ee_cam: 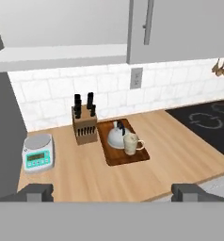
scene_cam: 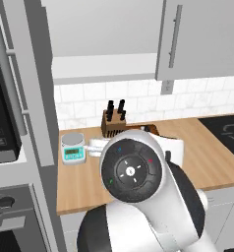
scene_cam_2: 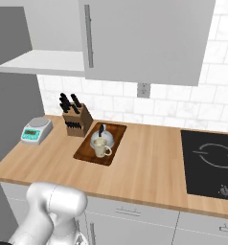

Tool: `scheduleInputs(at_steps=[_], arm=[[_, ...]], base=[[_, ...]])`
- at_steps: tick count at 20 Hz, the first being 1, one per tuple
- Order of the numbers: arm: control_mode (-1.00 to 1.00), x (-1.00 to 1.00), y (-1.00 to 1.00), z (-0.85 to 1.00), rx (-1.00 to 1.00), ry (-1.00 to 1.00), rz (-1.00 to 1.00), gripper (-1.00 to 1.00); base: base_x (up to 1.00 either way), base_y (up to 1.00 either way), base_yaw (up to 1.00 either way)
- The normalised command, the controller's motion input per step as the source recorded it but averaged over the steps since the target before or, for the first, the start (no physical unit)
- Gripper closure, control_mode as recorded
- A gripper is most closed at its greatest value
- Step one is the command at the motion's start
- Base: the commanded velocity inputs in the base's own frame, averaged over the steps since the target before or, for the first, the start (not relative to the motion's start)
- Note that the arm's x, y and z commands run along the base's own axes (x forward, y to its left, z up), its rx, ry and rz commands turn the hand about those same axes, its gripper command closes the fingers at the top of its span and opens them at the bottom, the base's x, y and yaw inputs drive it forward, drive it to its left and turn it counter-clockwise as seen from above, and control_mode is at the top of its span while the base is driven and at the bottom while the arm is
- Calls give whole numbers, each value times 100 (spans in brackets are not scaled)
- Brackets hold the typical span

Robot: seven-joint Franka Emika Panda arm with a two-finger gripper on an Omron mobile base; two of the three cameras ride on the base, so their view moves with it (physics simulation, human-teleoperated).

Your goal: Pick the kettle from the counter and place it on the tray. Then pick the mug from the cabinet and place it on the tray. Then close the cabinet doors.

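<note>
Kettle (ee_cam: 116, 137) and mug (ee_cam: 131, 143) on tray (ee_cam: 115, 157), no legible writing, fingers (ee_cam: 38, 192) spread wide, empty

From your left base view the arm (scene_cam: 138, 192) hides the tray and most of the table (scene_cam: 212, 162), and the kettle (scene_cam_2: 103, 139) and the mug too.

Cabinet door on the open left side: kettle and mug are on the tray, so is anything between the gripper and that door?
Nothing visible. The gripper hangs open, back from the counter; the open cabinet lies above, with only air between.
</note>
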Motion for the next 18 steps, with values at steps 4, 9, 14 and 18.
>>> scheduleInputs(at_steps=[4, 9, 14, 18], arm=[[-100, -30, 50, 0, -22, 0, 3, -100], [-100, -29, 33, 0, -17, 1, 3, -100], [-100, -22, 22, 0, -10, 0, 2, -100], [-100, -8, 28, 13, -11, 1, 6, -100]], base=[[0, 0, 0], [0, 0, 0], [0, 0, 0], [0, 0, 0]])
